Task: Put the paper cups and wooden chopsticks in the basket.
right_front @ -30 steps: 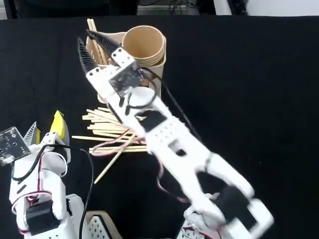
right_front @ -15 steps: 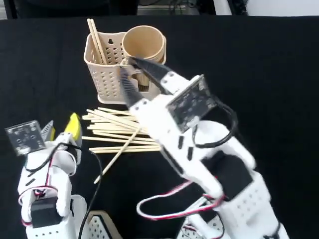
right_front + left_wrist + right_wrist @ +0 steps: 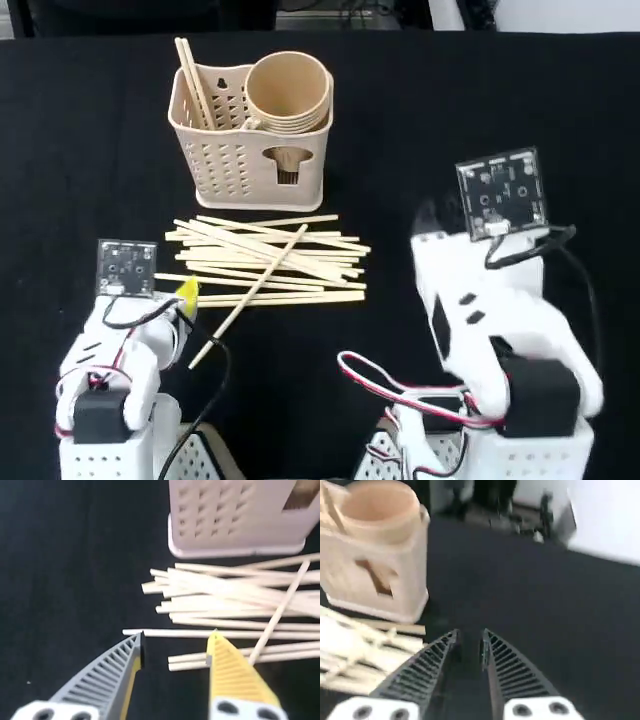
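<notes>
A beige slotted basket (image 3: 240,165) stands at the back of the table with stacked paper cups (image 3: 288,90) and a few wooden chopsticks (image 3: 195,85) inside it. Several loose chopsticks (image 3: 265,260) lie in a pile in front of it. My left gripper (image 3: 177,640) is open just over the pile's left ends (image 3: 165,597), the yellow finger (image 3: 187,292) beside them. My right gripper (image 3: 469,634) hangs over bare cloth right of the pile, fingers a narrow gap apart and holding nothing. The basket (image 3: 375,580) and cup (image 3: 380,507) are ahead of it to one side.
A black cloth (image 3: 480,110) covers the table, with open room to the right of the basket and pile. One chopstick (image 3: 250,295) lies slanted across the pile toward the front. Both arm bases (image 3: 110,430) stand at the front edge.
The right arm pulled back from the basket to the right side of the table. The left gripper shifted right toward the pile's left end.
</notes>
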Controlling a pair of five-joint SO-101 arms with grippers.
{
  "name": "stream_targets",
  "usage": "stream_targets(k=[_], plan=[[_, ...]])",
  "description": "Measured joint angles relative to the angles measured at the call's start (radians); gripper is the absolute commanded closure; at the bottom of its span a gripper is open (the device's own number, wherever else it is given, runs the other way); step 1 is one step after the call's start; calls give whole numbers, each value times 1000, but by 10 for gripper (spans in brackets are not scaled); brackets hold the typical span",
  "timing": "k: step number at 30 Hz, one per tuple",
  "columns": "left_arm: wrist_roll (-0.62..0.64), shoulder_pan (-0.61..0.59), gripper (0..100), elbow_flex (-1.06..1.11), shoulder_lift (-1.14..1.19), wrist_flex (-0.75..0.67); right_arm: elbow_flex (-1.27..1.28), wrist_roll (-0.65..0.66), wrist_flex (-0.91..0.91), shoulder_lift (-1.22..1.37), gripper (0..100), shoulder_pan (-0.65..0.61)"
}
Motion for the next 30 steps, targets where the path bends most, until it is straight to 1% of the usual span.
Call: stream_targets(k=[2,5,9,14,17,21,23,27,30], plan=[[0,0,784,23,3,0,6,0,66,-37,918,11],[0,3,784,32,-2,0,61,0,115,-114,918,20],[0,3,784,38,0,0,166,0,127,-255,917,20],[-5,-46,783,38,0,0,218,0,129,-456,917,20],[-38,-44,784,38,0,0,239,0,149,-519,917,20],[-97,6,782,38,-2,0,253,9,180,-520,917,20],[-150,40,783,38,3,0,250,69,180,-509,917,20],[-247,110,784,-15,58,15,249,285,169,-425,917,20],[-272,207,784,-107,170,14,273,322,91,-318,917,18]])
